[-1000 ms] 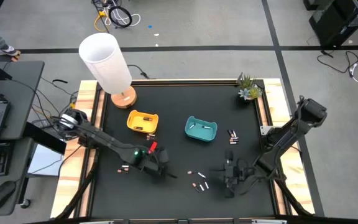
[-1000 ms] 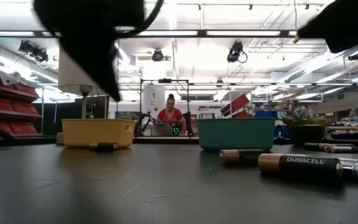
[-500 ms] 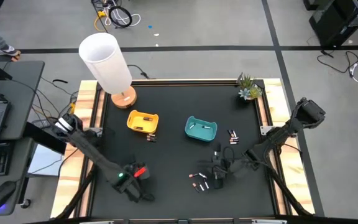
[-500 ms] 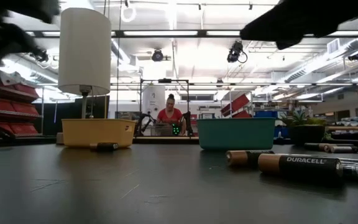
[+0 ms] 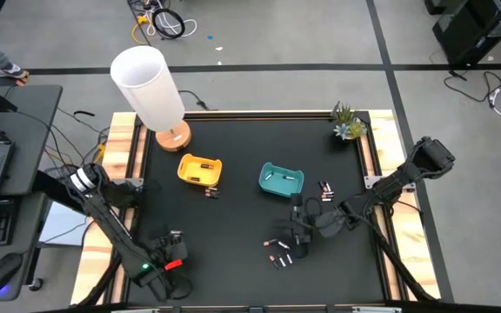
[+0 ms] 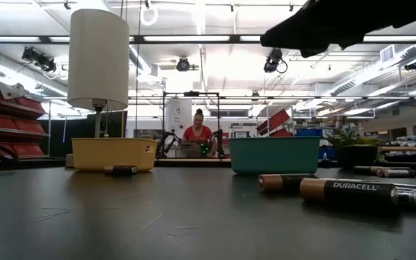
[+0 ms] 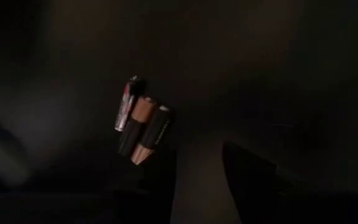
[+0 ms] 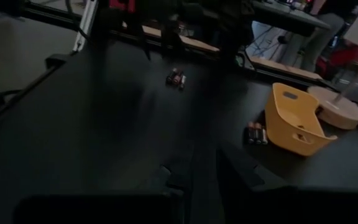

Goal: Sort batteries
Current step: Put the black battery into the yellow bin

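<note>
- Small cylindrical batteries lie scattered on the black worktop (image 5: 233, 148): a loose cluster (image 5: 280, 253) sits just below the right end effector (image 5: 297, 233), a few more (image 5: 324, 189) lie beyond it beside the teal plastic tray (image 5: 282, 181), and three rest against the yellow plastic tray (image 5: 200, 169), well off to its left.
- A further trio of batteries (image 7: 140, 126), two dark with copper ends and one slimmer with a red band, lies touching one another directly ahead of the left end effector (image 5: 165, 264), close to its fingertips, near the worktop's front left edge.
- The left end effector's fingers (image 7: 253, 177) stand apart, nothing between them. Whether the right one holds anything, or is open or closed, I cannot tell.
- Risk: the trio is packed tight, so closing on it could catch two at once or knock a neighbour rolling toward the near edge.
- Risk: the right end effector hangs low over its cluster; a sideways sweep could scatter those cylinders and mix types.
</note>
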Robot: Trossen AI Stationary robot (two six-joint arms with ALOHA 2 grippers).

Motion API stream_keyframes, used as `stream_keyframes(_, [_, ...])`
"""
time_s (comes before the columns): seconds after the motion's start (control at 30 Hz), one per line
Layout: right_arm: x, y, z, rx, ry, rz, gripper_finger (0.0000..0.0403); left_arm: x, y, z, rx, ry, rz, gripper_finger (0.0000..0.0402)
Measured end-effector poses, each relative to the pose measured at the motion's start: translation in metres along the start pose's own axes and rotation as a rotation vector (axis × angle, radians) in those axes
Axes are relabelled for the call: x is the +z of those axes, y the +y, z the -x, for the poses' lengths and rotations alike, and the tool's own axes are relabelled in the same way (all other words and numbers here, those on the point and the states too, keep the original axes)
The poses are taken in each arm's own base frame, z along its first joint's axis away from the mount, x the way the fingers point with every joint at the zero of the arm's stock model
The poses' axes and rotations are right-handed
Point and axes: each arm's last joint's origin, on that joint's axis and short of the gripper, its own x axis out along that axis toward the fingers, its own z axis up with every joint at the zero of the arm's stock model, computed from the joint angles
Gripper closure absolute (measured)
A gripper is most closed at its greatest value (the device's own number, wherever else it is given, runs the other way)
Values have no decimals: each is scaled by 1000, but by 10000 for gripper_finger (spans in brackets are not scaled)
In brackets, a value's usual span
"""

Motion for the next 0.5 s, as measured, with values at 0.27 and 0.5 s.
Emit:
stream_keyframes(0.27, [0, 1, 0, 16, -3, -5, 346, -7, 7, -15, 47, -11, -44, 257])
stream_keyframes(0.5, [0, 1, 0, 18, -3, -21, 346, -13, 9, -31, 33, -13, -108, 257])
